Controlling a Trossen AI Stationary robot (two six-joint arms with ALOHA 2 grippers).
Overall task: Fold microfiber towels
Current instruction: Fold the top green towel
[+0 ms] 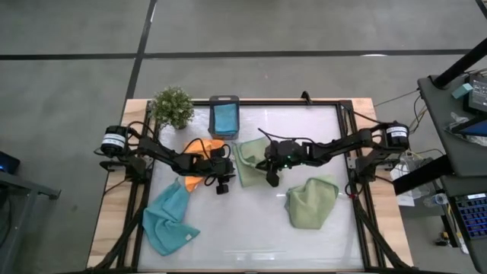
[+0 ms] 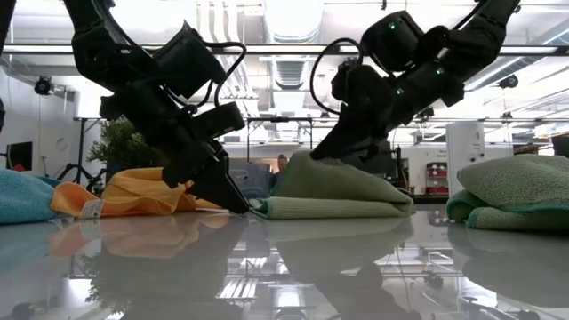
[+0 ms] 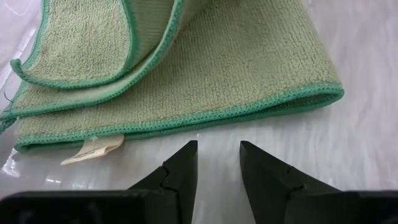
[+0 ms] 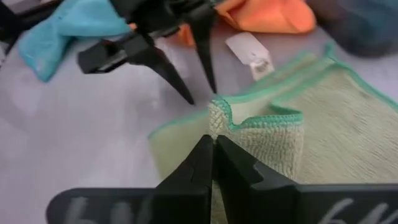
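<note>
My right end effector [image 4: 213, 144] is pinched shut on the half-folded green towel [image 1: 249, 161] mid-surface; the left end effector [image 3: 217, 163] waits slightly open beside it. Orange [image 1: 199, 149], blue [image 1: 169, 219] and second green [image 1: 310, 202] remain crumpled.

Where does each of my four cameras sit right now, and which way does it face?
High: above the table, facing straight down; both arms, five towels.
Low: at tabletop height, facing across into the room; both arms come down from above.
Left wrist: behind the left gripper, open, facing the middle green towel.
Right wrist: behind the right gripper, shut on that towel's edge.
Shared: the middle green towel shows in all four views.
</note>
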